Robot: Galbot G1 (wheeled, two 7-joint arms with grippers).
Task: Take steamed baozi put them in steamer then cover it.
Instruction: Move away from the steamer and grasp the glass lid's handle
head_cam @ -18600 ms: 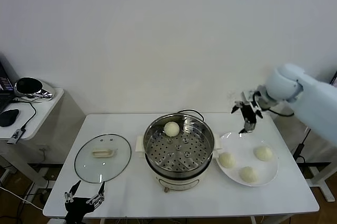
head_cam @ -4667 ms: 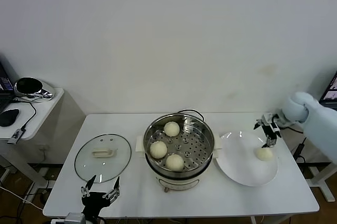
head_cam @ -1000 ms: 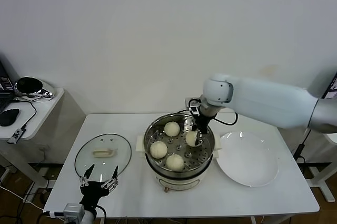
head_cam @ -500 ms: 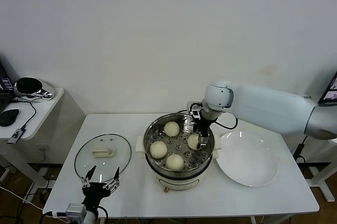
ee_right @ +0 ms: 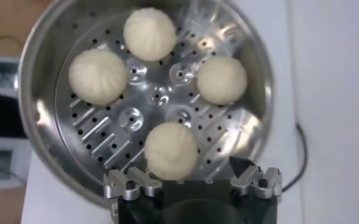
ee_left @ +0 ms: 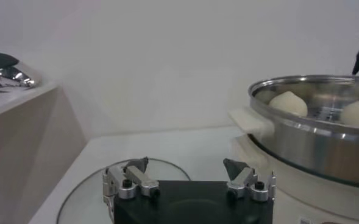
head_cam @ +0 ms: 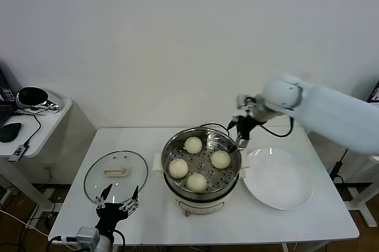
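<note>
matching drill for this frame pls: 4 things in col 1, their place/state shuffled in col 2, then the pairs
Column 1:
1. steamed baozi
2. cover
3. plate
4. right gripper

Column 2:
A. bare, on the table to the right of the steamer
B. four on the perforated tray inside the steamer
C. fingers open, above the steamer's far right rim
D. flat on the table to the left of the steamer

Pairs: 1-B, 2-D, 3-A, 4-C
</note>
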